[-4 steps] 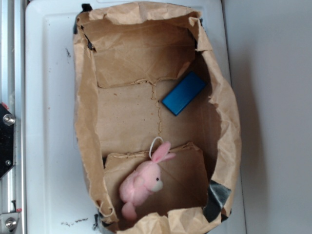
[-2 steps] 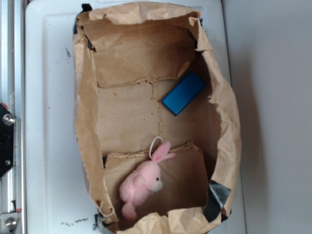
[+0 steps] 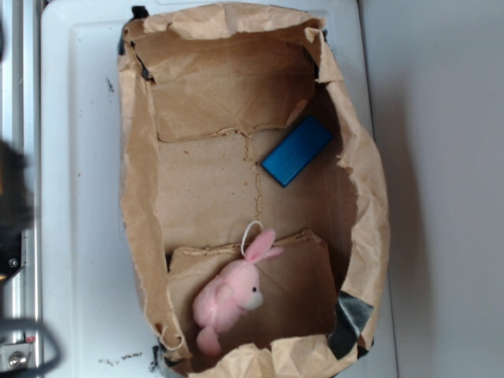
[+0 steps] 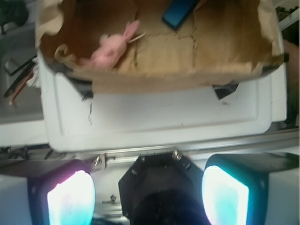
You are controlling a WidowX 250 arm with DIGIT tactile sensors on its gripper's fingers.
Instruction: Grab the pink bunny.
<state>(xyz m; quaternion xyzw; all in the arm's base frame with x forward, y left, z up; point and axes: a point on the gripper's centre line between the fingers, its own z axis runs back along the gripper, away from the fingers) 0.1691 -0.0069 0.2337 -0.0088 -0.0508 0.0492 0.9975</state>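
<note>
You're at the approach: your hand is spread wide, empty, well short of the pink bunny; reach into the paper bag.

Soft daylight, perhaps motion-blurred edges

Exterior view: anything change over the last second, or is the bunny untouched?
Only the arm at the left edge changed: the black mount seen earlier is now partly covered by the dark, motion-blurred arm, which has come into view. The pink bunny and blue block lie unmoved in the paper-lined box. The gripper is open, holding nothing.
</note>
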